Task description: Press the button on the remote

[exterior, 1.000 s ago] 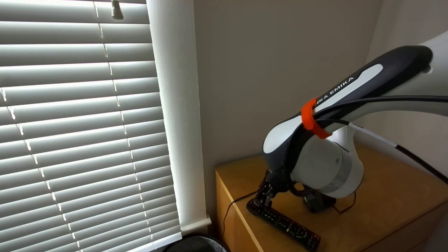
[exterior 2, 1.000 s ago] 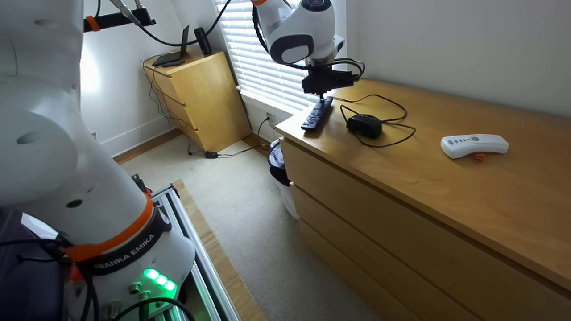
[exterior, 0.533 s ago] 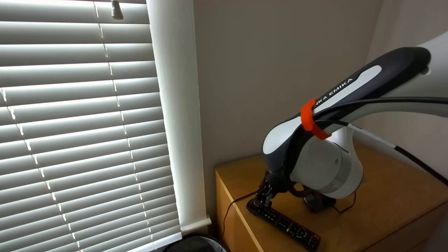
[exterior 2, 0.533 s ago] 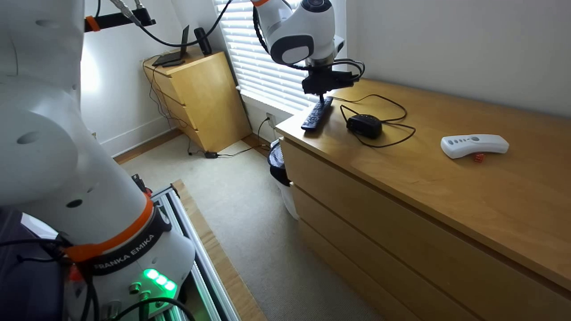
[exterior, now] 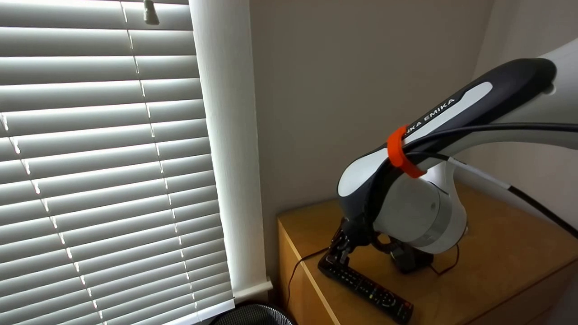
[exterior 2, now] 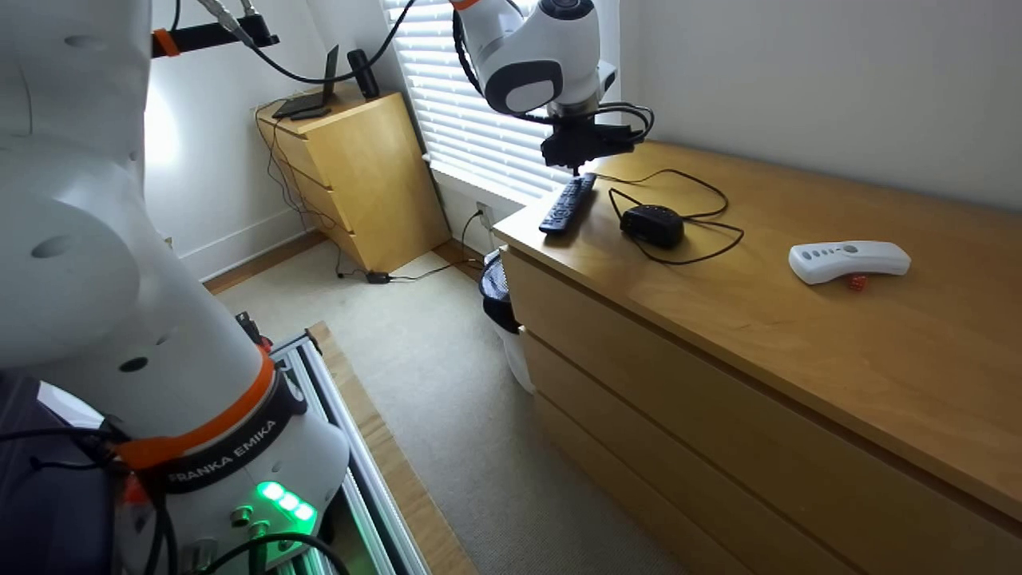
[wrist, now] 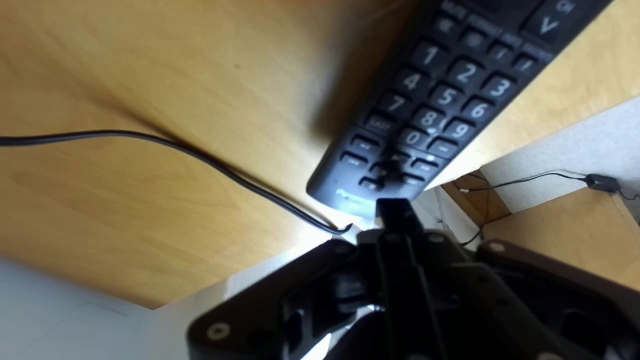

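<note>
The remote [exterior 2: 565, 209] is a long black bar lying flat near the dresser's far left edge. It also shows in an exterior view [exterior: 366, 287] and in the wrist view [wrist: 445, 95], with number keys and small playback keys. My gripper [wrist: 394, 204] is shut with nothing between its fingers. Its tips are over the end of the remote with the playback keys, and a dark patch shows on the keys ahead of them. The tips look slightly above the surface. The gripper also shows in both exterior views [exterior: 341, 258] [exterior 2: 575, 170].
A black corded device [exterior 2: 652, 226] sits beside the remote, its cable looping on the dresser [exterior 2: 718, 319]. A white controller [exterior 2: 849, 259] and a red die [exterior 2: 857, 282] lie farther right. A bin [exterior 2: 499, 299] stands below the dresser's end. The wall is behind.
The gripper dipped slightly onto the remote's end half a second ago and has now risen a little. The remote has not visibly moved. The gripper stays shut.
</note>
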Controlling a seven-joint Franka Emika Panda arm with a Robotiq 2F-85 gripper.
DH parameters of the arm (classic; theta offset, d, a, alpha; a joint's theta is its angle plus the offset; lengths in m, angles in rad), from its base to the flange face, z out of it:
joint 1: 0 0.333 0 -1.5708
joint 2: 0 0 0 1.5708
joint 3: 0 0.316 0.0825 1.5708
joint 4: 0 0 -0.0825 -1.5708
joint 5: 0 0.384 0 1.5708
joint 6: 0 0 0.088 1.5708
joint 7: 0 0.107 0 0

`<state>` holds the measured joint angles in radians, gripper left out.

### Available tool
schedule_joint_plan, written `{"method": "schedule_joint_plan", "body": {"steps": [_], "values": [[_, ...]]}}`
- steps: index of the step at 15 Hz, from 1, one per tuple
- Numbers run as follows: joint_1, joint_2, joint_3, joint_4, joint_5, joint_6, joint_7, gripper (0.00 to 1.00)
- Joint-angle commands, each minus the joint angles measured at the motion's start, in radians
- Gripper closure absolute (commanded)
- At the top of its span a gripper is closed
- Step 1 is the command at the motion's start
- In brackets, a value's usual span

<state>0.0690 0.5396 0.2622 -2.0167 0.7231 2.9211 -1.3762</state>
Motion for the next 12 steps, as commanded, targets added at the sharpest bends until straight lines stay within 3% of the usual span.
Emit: {"method": "schedule_joint_plan", "body": {"steps": [1, 12], "values": [[0.010, -0.007, -0.013, -0.002, -0.023, -0.018, 0.003, 1.00], [0.029, -0.012, -0.041, -0.009, -0.072, -0.040, 0.022, 1.00]]}}
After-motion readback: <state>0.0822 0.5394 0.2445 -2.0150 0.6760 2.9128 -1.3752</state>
